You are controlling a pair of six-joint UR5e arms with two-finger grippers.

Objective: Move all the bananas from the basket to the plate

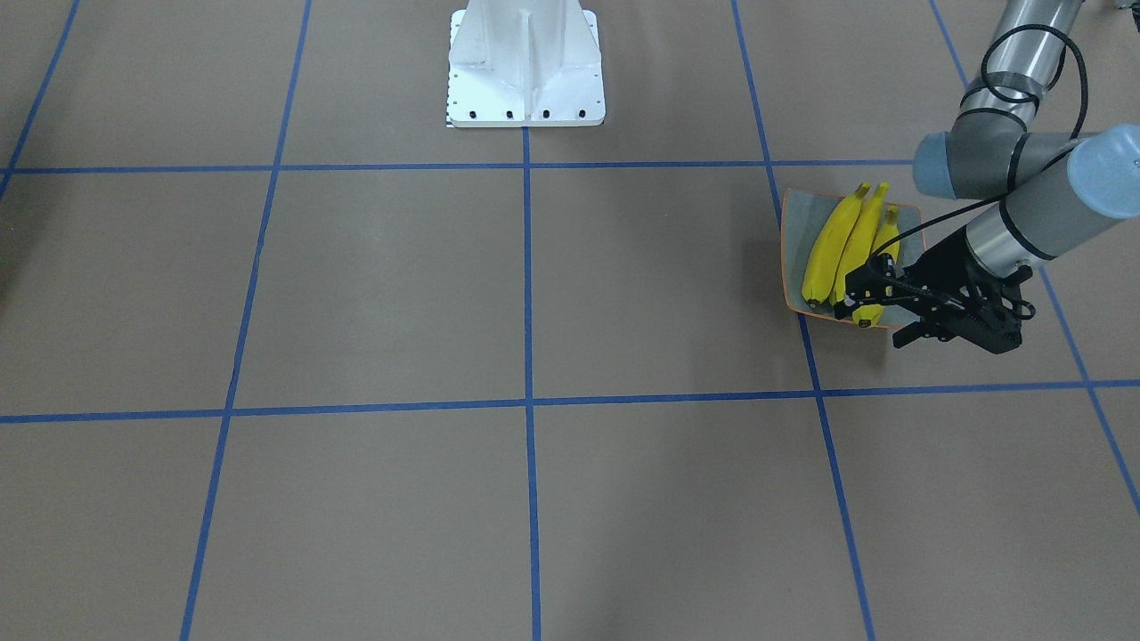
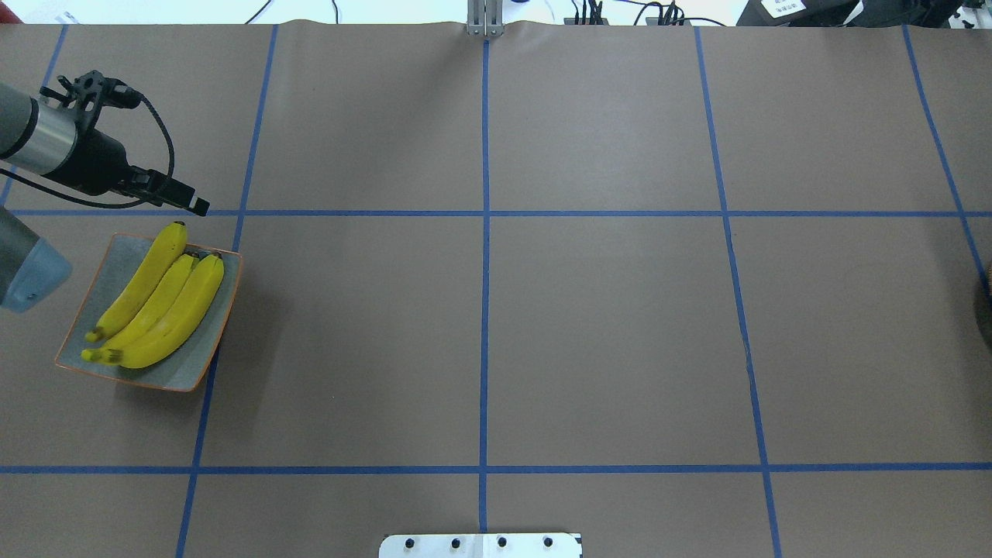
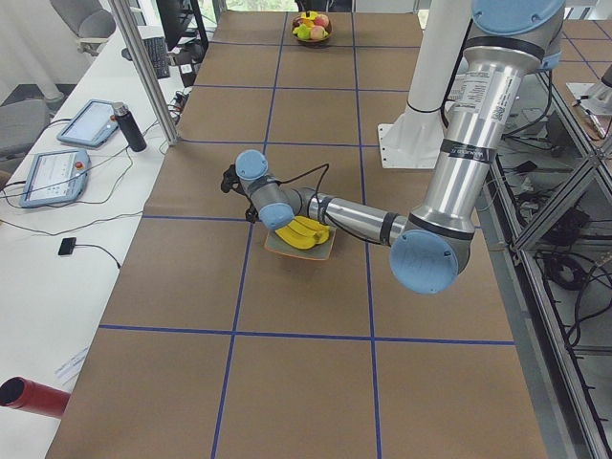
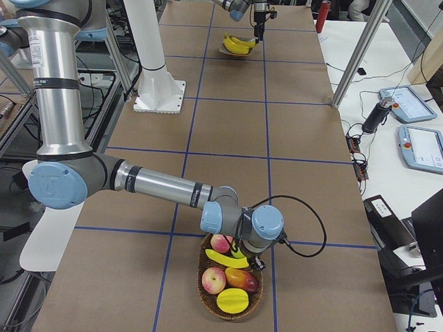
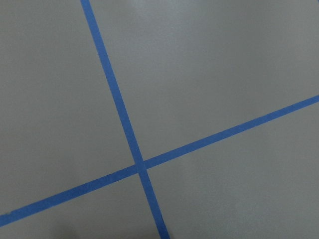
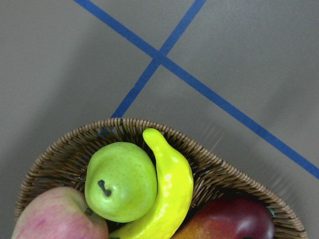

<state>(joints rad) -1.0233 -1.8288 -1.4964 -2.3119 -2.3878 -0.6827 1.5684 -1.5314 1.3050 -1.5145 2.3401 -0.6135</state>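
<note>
Three yellow bananas (image 2: 167, 310) lie side by side on the grey-blue plate (image 2: 116, 256) with the orange rim, at the table's left; they also show in the front view (image 1: 833, 245). My left gripper (image 2: 198, 204) hovers by the plate's far edge, over the banana ends in the front view (image 1: 875, 314), and looks open and empty. A fourth banana (image 6: 172, 189) lies in the wicker basket (image 6: 65, 144) beside a green pear (image 6: 119, 181). My right gripper (image 4: 249, 257) hangs just above that basket (image 4: 202, 277); it is open.
The basket also holds apples (image 4: 213, 280), a red mango (image 4: 242, 279) and a yellow fruit (image 4: 233, 301). The white robot base (image 1: 525, 62) stands at the table's middle edge. Blue tape lines cross the brown table. Tablets and poles stand on the side bench (image 4: 415, 104).
</note>
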